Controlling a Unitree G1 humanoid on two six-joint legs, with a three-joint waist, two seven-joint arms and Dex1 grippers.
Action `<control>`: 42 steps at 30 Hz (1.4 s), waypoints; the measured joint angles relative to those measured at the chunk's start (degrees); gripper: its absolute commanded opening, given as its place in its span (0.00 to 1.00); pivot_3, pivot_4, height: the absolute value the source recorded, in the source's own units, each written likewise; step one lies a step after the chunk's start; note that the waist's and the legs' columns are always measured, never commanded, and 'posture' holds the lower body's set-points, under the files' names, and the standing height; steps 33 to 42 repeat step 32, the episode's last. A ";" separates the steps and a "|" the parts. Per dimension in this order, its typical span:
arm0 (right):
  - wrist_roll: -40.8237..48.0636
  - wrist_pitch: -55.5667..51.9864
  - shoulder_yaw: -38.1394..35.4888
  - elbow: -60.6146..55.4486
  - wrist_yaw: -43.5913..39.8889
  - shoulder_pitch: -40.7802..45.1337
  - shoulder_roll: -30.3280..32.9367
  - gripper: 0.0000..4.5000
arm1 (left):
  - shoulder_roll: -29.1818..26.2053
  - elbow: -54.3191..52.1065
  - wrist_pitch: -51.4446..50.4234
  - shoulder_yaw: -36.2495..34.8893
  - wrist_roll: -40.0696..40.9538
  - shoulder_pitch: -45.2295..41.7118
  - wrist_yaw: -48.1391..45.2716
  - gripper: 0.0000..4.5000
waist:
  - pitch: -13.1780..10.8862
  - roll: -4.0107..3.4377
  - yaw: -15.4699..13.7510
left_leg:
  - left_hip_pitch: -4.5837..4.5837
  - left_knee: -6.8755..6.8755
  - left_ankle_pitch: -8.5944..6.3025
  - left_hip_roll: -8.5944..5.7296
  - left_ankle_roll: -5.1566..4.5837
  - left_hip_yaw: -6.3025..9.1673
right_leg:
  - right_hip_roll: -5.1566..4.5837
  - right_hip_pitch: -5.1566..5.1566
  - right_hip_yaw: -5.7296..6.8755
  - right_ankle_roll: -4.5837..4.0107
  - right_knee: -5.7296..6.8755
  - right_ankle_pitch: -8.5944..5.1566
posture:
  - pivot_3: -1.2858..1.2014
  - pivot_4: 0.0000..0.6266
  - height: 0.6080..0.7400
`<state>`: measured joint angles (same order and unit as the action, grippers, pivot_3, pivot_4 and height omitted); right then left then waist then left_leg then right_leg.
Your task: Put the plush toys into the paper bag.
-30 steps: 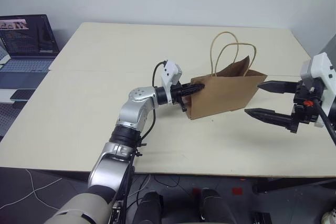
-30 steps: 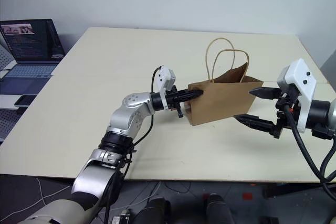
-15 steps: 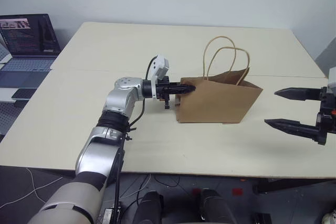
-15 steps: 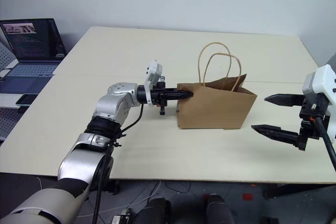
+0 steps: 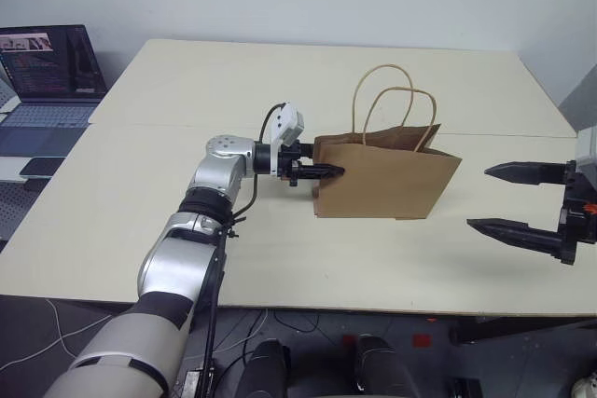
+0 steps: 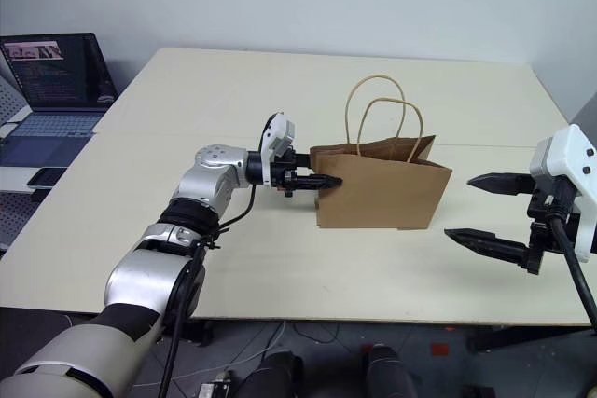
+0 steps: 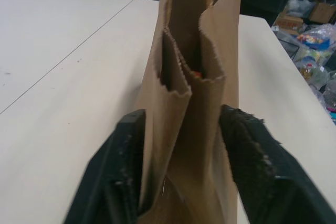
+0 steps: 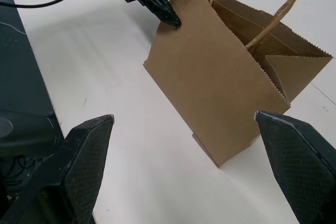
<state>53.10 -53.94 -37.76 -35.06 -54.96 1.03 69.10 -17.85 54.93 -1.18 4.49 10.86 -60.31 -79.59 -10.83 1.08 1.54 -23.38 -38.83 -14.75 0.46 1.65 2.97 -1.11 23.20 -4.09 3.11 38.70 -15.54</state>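
The brown paper bag (image 5: 382, 174) stands upright in the middle of the table (image 5: 187, 90), its two cord handles (image 5: 392, 104) raised. My left gripper (image 5: 334, 167) is at the bag's left end, level and open. Its fingers (image 7: 126, 150) straddle the folded side gusset (image 7: 189, 103), one on each face. Of the plush toys I see only a speck of orange (image 7: 195, 74) deep in the fold. My right gripper (image 5: 478, 198) hangs open to the right of the bag, apart from it and empty.
An open laptop (image 5: 47, 67) sits on a side desk at the left, with a dark phone (image 5: 37, 167) in front of it. A seam (image 5: 140, 125) crosses the table. The table's front edge (image 5: 373, 309) is near.
The bag has shifted left and now stands straighter. My left gripper, pinched on the bag's end before, has parted its fingers. My right gripper has drawn back to the right, away from the bag.
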 measured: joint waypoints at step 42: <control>-21.89 26.05 23.57 36.55 -23.77 23.94 8.59 1.00 | -37.31 -57.65 -25.15 -17.65 8.94 35.19 10.32 0.73 | -0.05 -0.08 0.31 | 0.37 0.12 -0.01 0.31 0.01 -0.27 | -0.15 -0.02 -0.02 -0.22 0.18 -0.14 | 0.52 0.24 1.00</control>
